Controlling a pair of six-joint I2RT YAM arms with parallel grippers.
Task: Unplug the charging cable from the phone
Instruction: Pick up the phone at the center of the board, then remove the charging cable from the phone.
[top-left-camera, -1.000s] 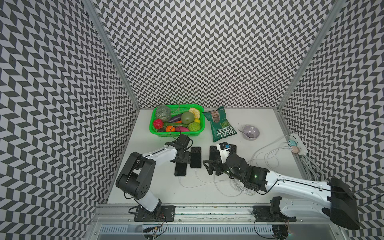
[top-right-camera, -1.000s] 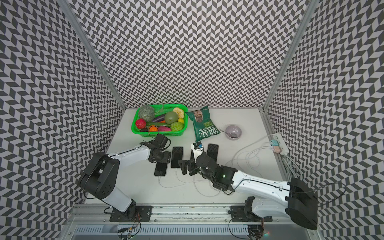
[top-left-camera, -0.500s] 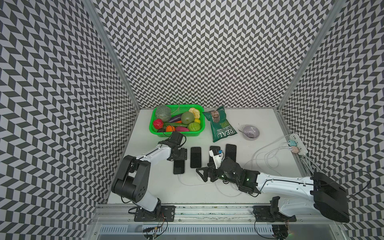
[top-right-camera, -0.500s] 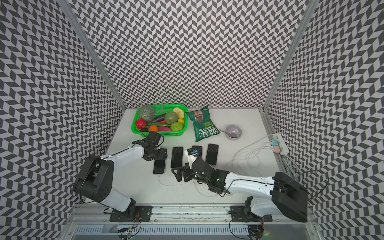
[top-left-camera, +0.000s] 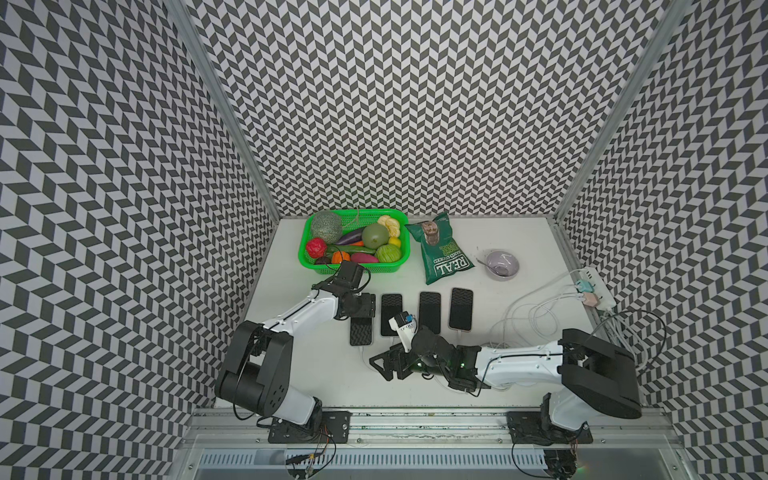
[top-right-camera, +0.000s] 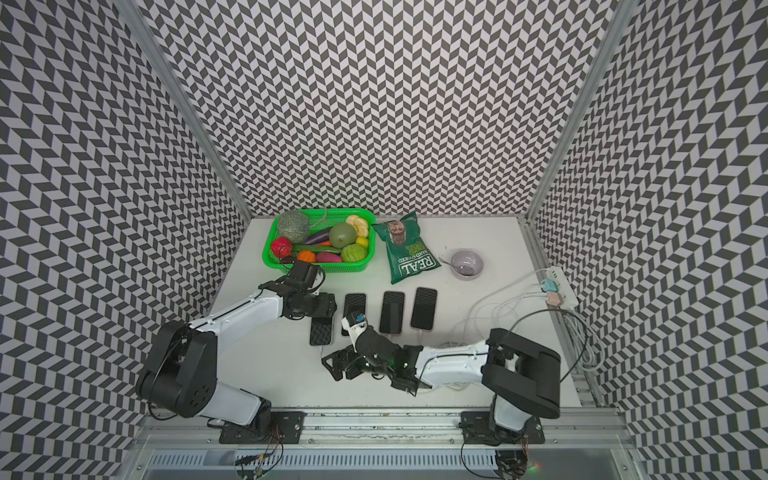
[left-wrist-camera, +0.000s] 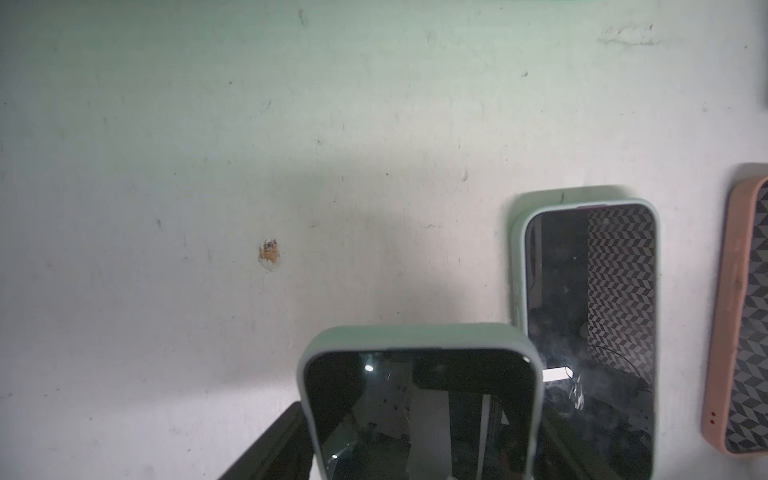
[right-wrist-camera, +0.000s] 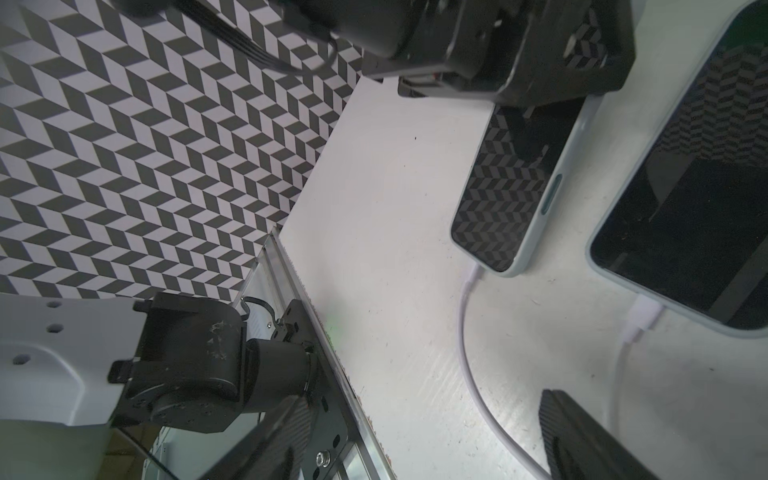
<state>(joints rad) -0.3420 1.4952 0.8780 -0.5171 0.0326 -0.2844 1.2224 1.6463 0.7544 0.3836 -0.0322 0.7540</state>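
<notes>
The leftmost phone (top-left-camera: 360, 331) (top-right-camera: 321, 331) is held just off the table in a pale green case with its screen up. My left gripper (top-left-camera: 360, 309) (top-right-camera: 322, 309) is shut across its far end. In the left wrist view the phone (left-wrist-camera: 419, 399) fills the space between the jaws. A white charging cable (right-wrist-camera: 469, 353) (top-left-camera: 362, 353) is plugged into the near end of the phone (right-wrist-camera: 519, 187). My right gripper (top-left-camera: 384, 365) (top-right-camera: 336, 365) (right-wrist-camera: 419, 397) hovers low and open just in front of that end. The cable runs between its fingers (right-wrist-camera: 582, 436) without touching them.
Three more phones (top-left-camera: 391, 313) (top-left-camera: 429, 311) (top-left-camera: 460, 308) lie in a row to the right, each with a cable. A green basket (top-left-camera: 357, 271) of produce, a chips bag (top-left-camera: 442, 249) and a bowl (top-left-camera: 502, 264) sit further back. Loose cables (top-left-camera: 528, 320) run to a power strip (top-left-camera: 598, 289) at the right edge.
My right gripper has swung left from the middle phones to the near end of the leftmost phone. The left gripper has stayed shut on that phone, lifting it a little.
</notes>
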